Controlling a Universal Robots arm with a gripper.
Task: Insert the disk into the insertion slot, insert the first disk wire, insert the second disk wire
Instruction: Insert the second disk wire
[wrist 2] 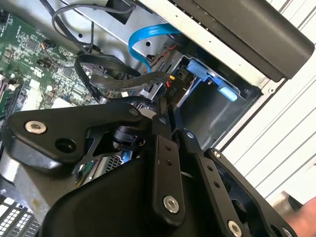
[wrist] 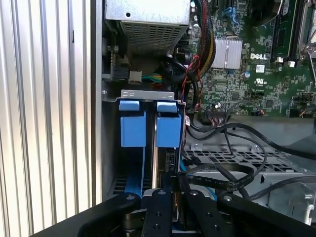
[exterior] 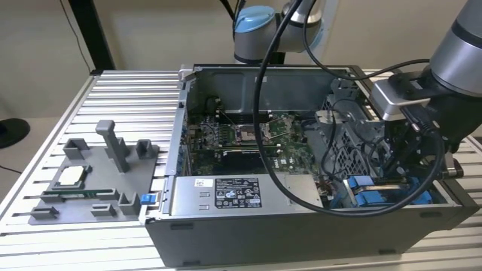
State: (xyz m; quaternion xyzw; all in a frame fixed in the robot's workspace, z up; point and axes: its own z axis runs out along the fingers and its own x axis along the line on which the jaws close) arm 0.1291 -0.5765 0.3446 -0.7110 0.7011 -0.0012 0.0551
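The disk sits in the insertion slot (wrist: 148, 94) at the case's front corner on the exterior view's right, and its blue frame (wrist: 168, 131) stands up beside a second blue frame (wrist: 133, 128). In the second wrist view the blue frame (wrist 2: 207, 74) lies at the mouth of the grey bay. My gripper (wrist: 177, 185) hangs low over the disk's end, between the frames and the drive cage. Its black fingers (wrist 2: 163, 143) are shut on the black connector of a flat disk wire (wrist 2: 140, 81), right at the disk. In the exterior view the gripper (exterior: 403, 175) is down inside the case.
A silver labelled power-supply box (exterior: 233, 195) lies along the case's front. The green motherboard (exterior: 241, 132) fills the middle. A blue cable (wrist 2: 148, 39) and loose black cables (wrist: 232, 173) loop over the perforated drive cage (wrist: 237, 158). A grey fixture tray (exterior: 90, 180) stands outside the case on the ribbed table.
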